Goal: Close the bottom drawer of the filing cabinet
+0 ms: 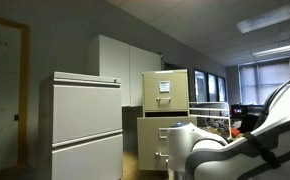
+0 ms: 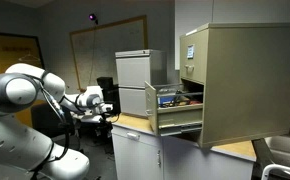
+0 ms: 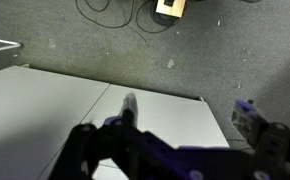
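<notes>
The filing cabinet is tall, narrow and beige, with a white label on an upper drawer; it also shows in an exterior view. Its bottom drawer stands pulled out toward the arm, with things inside. In an exterior view the drawer's plain front is partly hidden by the white arm. My gripper hangs well apart from the drawer front. In the wrist view the gripper is open and empty, its dark fingers spread in front of a white cabinet's doors.
A white two-panel cabinet stands beside the filing cabinet, with a tall white cupboard behind. A grey cabinet stands at the back. A tan counter runs under the open drawer. Grey carpet with cables lies below.
</notes>
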`<state>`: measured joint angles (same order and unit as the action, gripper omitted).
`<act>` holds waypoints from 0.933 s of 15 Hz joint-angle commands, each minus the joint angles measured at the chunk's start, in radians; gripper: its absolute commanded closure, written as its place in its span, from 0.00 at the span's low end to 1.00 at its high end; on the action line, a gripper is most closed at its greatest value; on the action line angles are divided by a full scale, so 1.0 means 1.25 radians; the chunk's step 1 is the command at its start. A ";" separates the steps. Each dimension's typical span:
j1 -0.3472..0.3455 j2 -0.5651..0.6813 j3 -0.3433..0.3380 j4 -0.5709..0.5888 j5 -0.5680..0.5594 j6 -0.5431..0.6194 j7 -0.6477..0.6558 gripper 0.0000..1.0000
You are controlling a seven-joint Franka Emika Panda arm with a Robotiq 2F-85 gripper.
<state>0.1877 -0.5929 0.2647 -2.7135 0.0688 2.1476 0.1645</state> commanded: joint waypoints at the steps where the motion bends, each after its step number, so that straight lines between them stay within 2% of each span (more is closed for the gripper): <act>1: 0.009 0.001 -0.009 0.001 -0.006 -0.001 0.005 0.00; 10: 0.009 0.001 -0.009 0.001 -0.006 0.001 0.005 0.00; 14: 0.000 0.006 0.002 0.044 -0.043 0.018 0.009 0.00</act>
<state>0.1878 -0.5935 0.2642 -2.7051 0.0484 2.1621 0.1645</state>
